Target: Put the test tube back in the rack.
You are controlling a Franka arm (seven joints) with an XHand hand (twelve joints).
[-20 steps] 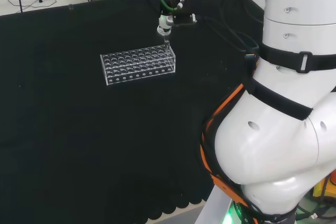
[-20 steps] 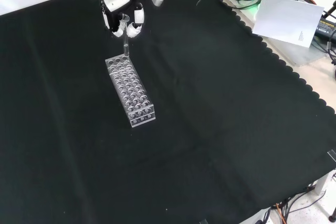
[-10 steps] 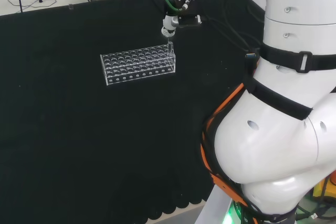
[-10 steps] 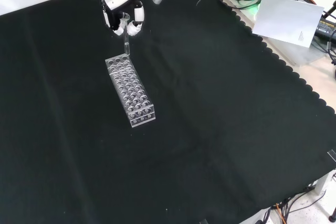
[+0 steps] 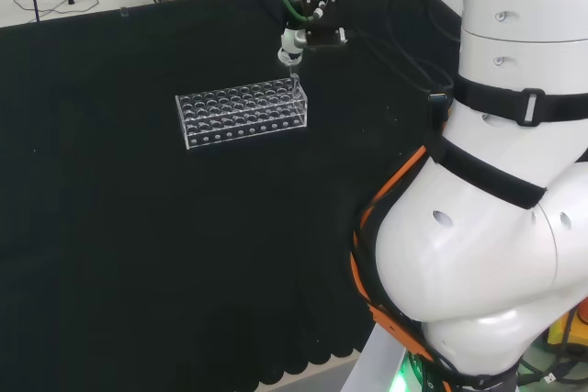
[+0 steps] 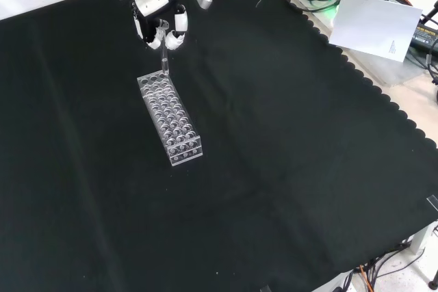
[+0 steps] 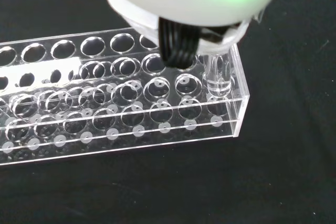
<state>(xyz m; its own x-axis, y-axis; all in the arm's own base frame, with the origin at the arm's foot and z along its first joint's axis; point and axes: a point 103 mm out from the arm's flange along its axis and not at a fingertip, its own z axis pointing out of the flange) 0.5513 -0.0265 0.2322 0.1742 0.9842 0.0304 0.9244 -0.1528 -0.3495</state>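
Hand (image 6: pixel 161 24) above the far end of the rack (image 6: pixel 170 120) in the front view, fingers (image 6: pixel 179 31) curled in and pinched round the top of the test tube (image 6: pixel 164 61). Tube hanging straight down from that pinch, upright, directly beneath the fingers, its lower end at the rack's top plate. From the wrist, tube (image 7: pixel 217 76) standing in the corner hole of the rack (image 7: pixel 121 106), already partly through the upper plate; how near the bottom it sits, impossible to tell. From the head camera, hand (image 5: pixel 292 43) just over the right end of the rack (image 5: pixel 243 114), tube (image 5: pixel 295 81) a thin clear line between them.

Step in hand, by the look of it: insertion, begun but not finished, with the pinch not yet let go. Next move, most likely: straight descent along the hole's axis until the tube seats, no sideways drift against the clear plate, then fingers spread apart and lifted clear without dragging the tube back up or nudging the rack on the black cloth (image 6: pixel 287 155).
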